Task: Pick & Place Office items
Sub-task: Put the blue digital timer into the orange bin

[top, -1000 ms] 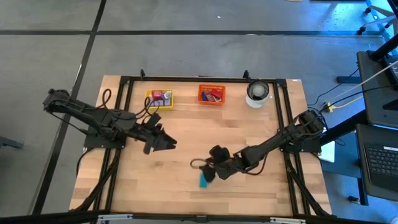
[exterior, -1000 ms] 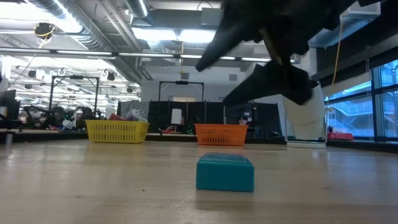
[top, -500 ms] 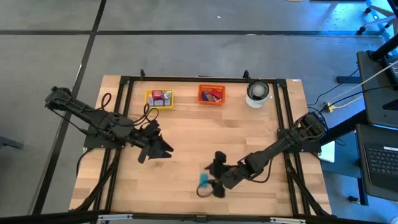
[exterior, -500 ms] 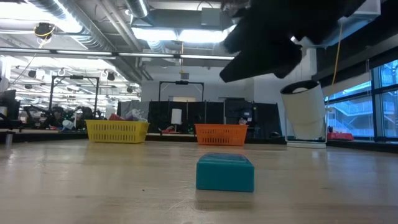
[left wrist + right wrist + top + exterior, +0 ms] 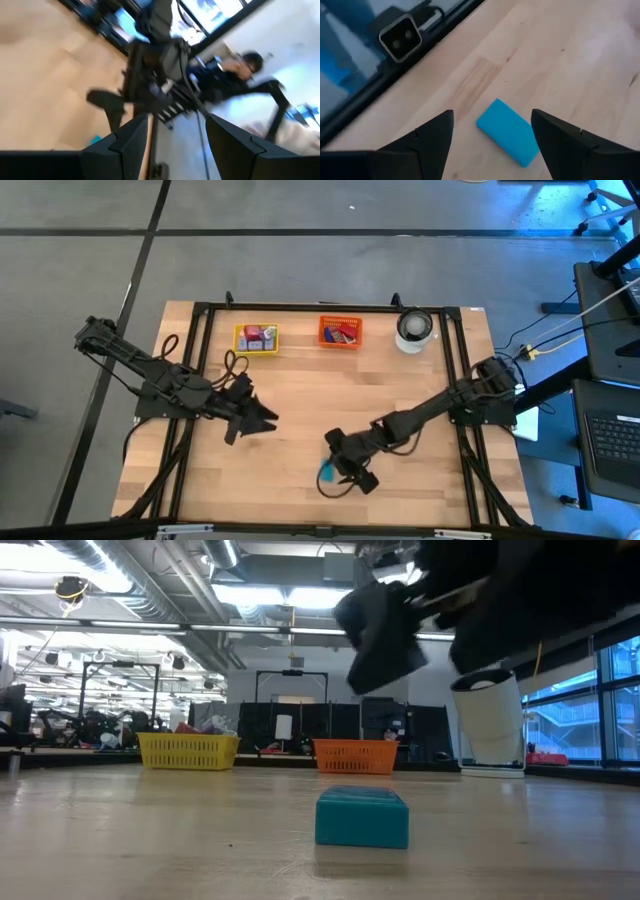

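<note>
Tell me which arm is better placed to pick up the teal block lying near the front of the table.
The right arm. Its end effector hangs open just above the teal block, which shows between its fingers. The left end effector waits well away, nearer the table's left side.

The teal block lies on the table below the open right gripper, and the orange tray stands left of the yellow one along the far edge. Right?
Not quite. The high view shows the orange tray right of the yellow tray. The teal block does lie on the table below the open right gripper.
</note>
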Controlling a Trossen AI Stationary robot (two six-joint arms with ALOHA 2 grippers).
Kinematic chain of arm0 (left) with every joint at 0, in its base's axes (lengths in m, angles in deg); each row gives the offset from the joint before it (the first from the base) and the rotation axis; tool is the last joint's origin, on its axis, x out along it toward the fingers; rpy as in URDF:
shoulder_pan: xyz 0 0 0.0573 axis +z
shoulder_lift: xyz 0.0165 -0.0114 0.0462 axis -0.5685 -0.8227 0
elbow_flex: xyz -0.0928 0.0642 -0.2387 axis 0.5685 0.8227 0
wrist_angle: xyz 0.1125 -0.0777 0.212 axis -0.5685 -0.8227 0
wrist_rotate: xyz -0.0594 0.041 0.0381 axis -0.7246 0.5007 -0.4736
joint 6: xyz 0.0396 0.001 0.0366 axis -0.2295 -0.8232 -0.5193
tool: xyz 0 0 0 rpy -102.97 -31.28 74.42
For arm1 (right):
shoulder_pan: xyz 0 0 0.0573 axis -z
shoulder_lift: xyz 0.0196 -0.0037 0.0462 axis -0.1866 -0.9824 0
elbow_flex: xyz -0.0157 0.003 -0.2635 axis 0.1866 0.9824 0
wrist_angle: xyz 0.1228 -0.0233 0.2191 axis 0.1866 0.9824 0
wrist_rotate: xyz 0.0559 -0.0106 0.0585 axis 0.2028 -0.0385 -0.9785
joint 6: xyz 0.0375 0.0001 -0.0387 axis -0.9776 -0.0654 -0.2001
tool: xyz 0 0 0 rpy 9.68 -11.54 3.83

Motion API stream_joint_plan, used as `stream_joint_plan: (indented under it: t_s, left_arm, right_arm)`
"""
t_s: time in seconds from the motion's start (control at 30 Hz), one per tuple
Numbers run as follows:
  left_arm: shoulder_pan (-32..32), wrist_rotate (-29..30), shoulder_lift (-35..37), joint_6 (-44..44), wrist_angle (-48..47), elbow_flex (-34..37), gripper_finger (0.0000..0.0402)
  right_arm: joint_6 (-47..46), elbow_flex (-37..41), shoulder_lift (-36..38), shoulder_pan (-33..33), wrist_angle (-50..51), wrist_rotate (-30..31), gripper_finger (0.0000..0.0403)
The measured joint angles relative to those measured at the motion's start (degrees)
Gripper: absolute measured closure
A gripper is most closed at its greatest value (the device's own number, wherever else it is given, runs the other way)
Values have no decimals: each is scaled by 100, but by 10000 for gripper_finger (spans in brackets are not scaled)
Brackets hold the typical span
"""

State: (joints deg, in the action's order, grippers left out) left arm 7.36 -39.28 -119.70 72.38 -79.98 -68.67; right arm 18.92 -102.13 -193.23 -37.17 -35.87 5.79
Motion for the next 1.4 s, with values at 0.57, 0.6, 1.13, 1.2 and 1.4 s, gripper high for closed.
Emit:
stream_joint_plan:
  t_s: [0.57, 0.6, 1.13, 1.2, 1.4]
  left_arm:
    - [-7, 2424, 0, 660, 17, 0, 206]
    - [-7, 2500, 0, 671, 17, 0, 206]
    - [-7, 2747, -287, 923, 54, 4, 206]
    - [-7, 2697, -379, 922, 55, 4, 206]
    - [-7, 2621, -595, 952, 61, 4, 206]
  right_arm:
    - [2824, -3, -697, 610, -333, -1334, 135]
    - [2868, -2, -747, 640, -329, -1434, 135]
    - [2894, -4, -997, 844, -866, -1778, 135]
    - [2893, -4, -997, 864, -938, -1788, 135]
    - [2698, -4, -1077, 941, -1166, -1765, 135]
